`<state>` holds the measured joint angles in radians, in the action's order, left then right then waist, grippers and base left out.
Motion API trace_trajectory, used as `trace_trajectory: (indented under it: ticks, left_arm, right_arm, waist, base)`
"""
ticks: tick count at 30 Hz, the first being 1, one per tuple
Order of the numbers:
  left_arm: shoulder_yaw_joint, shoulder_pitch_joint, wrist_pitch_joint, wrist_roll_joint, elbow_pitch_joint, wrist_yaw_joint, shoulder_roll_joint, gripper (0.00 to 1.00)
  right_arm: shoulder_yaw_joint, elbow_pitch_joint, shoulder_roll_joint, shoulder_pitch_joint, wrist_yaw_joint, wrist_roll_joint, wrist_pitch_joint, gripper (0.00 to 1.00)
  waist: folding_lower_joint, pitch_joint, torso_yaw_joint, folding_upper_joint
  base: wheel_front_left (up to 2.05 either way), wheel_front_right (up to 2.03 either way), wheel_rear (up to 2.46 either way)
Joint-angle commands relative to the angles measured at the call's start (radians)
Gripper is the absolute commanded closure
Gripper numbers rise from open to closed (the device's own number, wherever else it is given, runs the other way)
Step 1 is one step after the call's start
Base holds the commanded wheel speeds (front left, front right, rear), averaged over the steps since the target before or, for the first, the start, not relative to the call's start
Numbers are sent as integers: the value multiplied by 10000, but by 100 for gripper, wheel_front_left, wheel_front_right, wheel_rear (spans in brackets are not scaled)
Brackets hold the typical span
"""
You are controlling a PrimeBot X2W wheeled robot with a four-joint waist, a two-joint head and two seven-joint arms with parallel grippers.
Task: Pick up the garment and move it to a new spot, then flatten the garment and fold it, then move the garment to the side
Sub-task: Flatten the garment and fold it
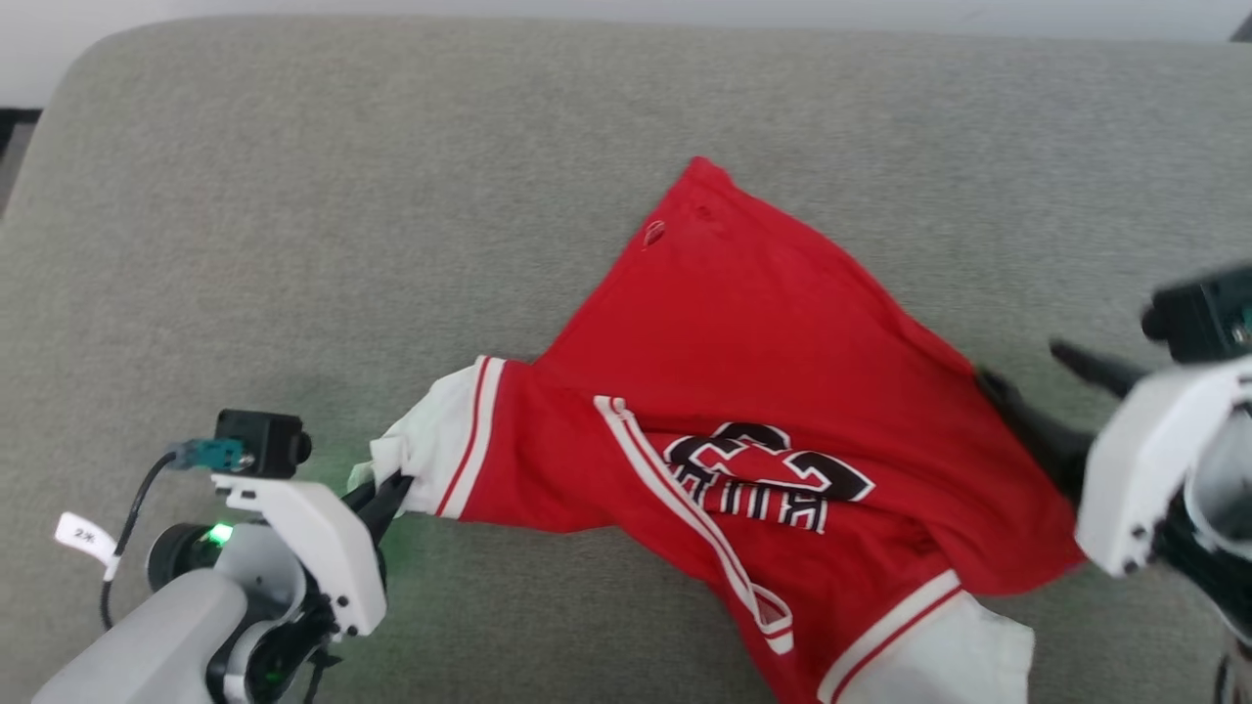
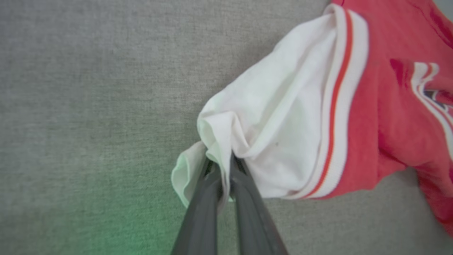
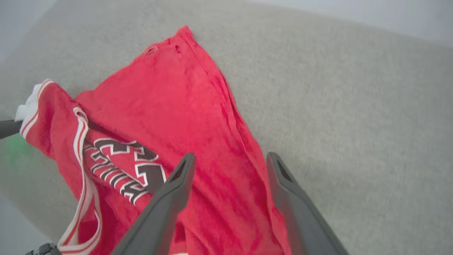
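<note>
The garment [image 1: 763, 391] is spread, rumpled, on the grey cushion [image 1: 391, 196], with its lettered chest turned up and a red corner drawn toward the far side. One white sleeve [image 2: 276, 117] is pinched at its cuff between the closed fingers of the left gripper [image 1: 391, 489]. The right gripper [image 3: 230, 157] is held over the garment's opposite edge with its fingers spread wide, and nothing is gripped between them.

Looking at a red shirt [image 1: 743, 323], rumpled on the grey cushion [image 1: 293, 196], lettering up, one white striped sleeve stretched taut leftward.
</note>
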<state>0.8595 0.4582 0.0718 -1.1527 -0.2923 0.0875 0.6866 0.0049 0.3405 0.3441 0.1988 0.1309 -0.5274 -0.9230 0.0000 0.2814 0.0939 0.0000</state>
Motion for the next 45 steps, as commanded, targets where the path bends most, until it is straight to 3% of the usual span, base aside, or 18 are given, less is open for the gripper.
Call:
trace_trajectory:
  ticks: [1, 7, 14, 19, 26, 38, 39, 40, 45]
  left_arm:
    - [56, 165, 29, 198, 7, -56, -122, 100]
    - [217, 494, 98, 293, -109, -232, -432, 100]
    - [541, 1062, 218, 568, -530, -619, -1084, 100]
    - [796, 1520, 272, 781, -1038, -987, -1669, 100]
    - [1130, 1996, 233, 908, -1804, -1506, -2478, 100]
    - [1530, 2509, 23, 844, -3128, -2052, -3283, 100]
    - [1544, 2538, 15, 825, -3205, -2043, -3311, 100]
    - [1551, 2595, 30, 782, -3285, -2069, -3315, 100]
    - [1471, 2911, 196, 544, -3443, -2124, -3049, 100]
  right_arm:
    - [309, -217, 129, 478, -2, 87, 478, 0]
    - [1377, -1448, 452, 1824, -3, -123, 1769, 0]
    - [3008, -4203, 1090, 4057, -2, -598, 3081, 0]
    - [4234, -6226, 1407, 5590, -2, -994, 3424, 0]
    - [5546, -8940, 1612, 7221, -2, -1600, 3187, 0]
    - [8055, -11992, 1626, 7665, -2, -2932, 981, 0]
    - [8157, -12149, 1637, 7662, -2, -3013, 861, 42]
    - [8147, -12313, 1649, 7753, -2, -3077, 904, 100]
    - [8083, -12255, 1666, 8524, -5, -3192, 1888, 100]
  waist:
    - [0, 125, 237, 0]
    - [0, 325, 767, 0]
    - [0, 580, 1669, 0]
    - [0, 763, 2338, 0]
    - [0, 993, 3192, 0]
    - [0, 1179, 3861, 0]
    - [0, 1173, 3850, 0]
    - [0, 1165, 3827, 0]
    - [0, 981, 3500, 0]
  base:
    - [0, 0, 0]
    - [0, 0, 0]
    - [0, 0, 0]
    - [0, 0, 0]
    - [0, 0, 0]
    - [0, 0, 0]
    - [0, 0, 0]
    - [0, 0, 0]
    - [0, 0, 0]
